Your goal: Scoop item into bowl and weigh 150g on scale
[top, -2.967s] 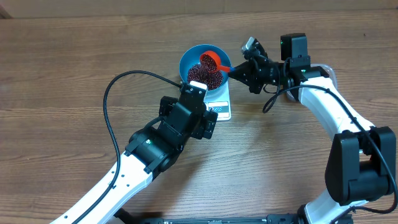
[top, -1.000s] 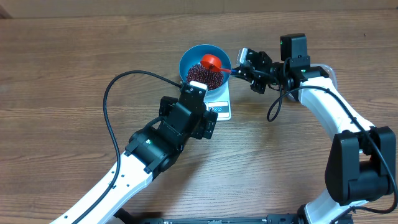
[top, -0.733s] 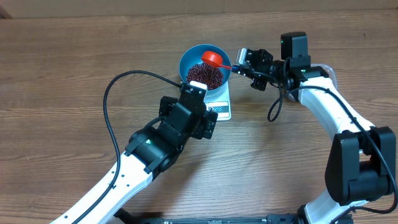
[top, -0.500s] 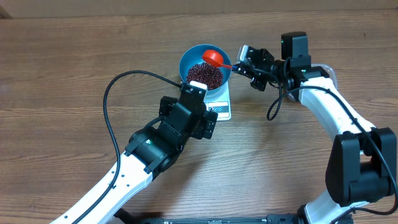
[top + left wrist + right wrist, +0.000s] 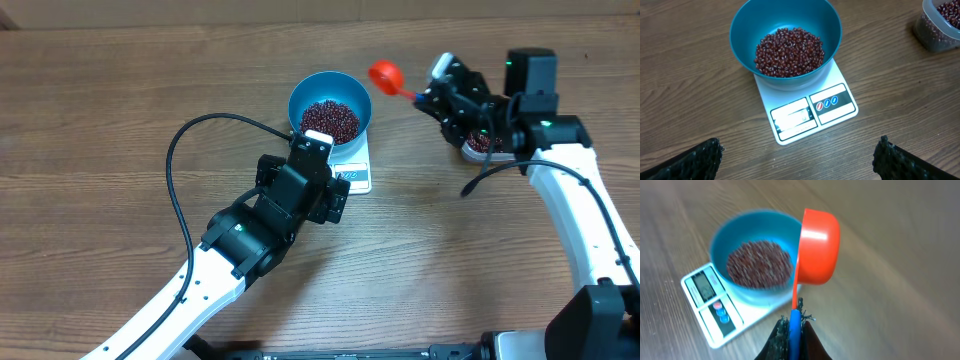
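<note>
Right gripper [image 5: 794, 325]: fingers pinched together on the blue end of the orange-red scoop's [image 5: 817, 247] handle. The scoop is off the table, beside the blue bowl [image 5: 300, 95] on its right and clear of the rim, between the bowl and the clear tub [image 5: 940, 25]. The cup is turned on its side in my wrist view; I cannot tell whether anything is in it.

Left gripper [image 5: 796, 161]: fingers spread wide, holding nothing, hanging over the bare table [image 5: 100, 100] just in front of the scale [image 5: 810, 112].

Beans [image 5: 789, 51]: a dark maroon heap in the bottom of the bowl. The bowl sits on the rear part of the white scale, and its display panel is in view in front. The readout is too faint to read. More beans are in the tub, partly hidden under my right arm from overhead.
</note>
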Motion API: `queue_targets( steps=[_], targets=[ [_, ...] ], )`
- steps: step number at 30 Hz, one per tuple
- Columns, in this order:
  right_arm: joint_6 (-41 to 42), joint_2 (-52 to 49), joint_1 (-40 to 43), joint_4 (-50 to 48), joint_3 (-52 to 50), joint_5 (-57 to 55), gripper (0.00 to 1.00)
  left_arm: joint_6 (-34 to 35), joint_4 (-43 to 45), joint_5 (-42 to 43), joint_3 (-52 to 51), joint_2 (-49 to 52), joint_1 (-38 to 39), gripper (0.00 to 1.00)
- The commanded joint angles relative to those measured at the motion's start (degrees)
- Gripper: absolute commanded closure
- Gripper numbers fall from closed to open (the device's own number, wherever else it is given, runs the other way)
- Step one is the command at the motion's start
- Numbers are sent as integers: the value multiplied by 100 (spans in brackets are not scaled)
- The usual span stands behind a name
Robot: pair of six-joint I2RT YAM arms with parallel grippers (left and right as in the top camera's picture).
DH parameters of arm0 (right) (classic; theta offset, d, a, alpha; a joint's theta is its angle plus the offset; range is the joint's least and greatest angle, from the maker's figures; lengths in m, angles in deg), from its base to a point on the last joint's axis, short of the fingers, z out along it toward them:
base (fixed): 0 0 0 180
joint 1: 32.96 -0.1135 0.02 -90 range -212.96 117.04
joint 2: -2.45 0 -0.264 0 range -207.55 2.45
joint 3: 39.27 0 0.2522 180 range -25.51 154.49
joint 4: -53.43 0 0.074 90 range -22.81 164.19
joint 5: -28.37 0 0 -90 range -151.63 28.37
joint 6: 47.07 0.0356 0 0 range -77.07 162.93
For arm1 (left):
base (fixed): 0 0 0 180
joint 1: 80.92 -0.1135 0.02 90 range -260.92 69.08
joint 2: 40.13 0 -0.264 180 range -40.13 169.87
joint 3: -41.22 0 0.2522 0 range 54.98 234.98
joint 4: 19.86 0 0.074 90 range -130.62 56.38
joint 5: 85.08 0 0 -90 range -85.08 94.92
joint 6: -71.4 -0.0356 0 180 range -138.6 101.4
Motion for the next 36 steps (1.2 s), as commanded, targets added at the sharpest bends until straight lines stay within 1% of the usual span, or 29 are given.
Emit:
queue_targets(
  steps=[1, 9, 11, 14, 17, 28, 36],
  targets=[
    [776, 155, 363, 162, 61, -334, 96, 79, 13, -81, -39, 57, 4, 0],
    [2424, 164, 1300, 201, 61, -334, 96, 79, 13, -81, -39, 57, 4, 0],
    [2629, 164, 1510, 243, 61, -334, 96, 79, 13, -81, -39, 57, 4, 0],
    [2623, 164, 1781, 437, 61, -404, 96, 79, 15, -81, -39, 57, 4, 0],
    [2621, 164, 1937, 737, 61, -800, 96, 79, 13, -81, -39, 57, 4, 1],
    [2599, 157, 1954, 1530, 59, -2367, 96, 79, 13, -81, -39, 57, 4, 1],
    [2426, -24, 1950, 1655, 37, -2439, 96, 79, 15, -81, -39, 57, 4, 0]
  ],
)
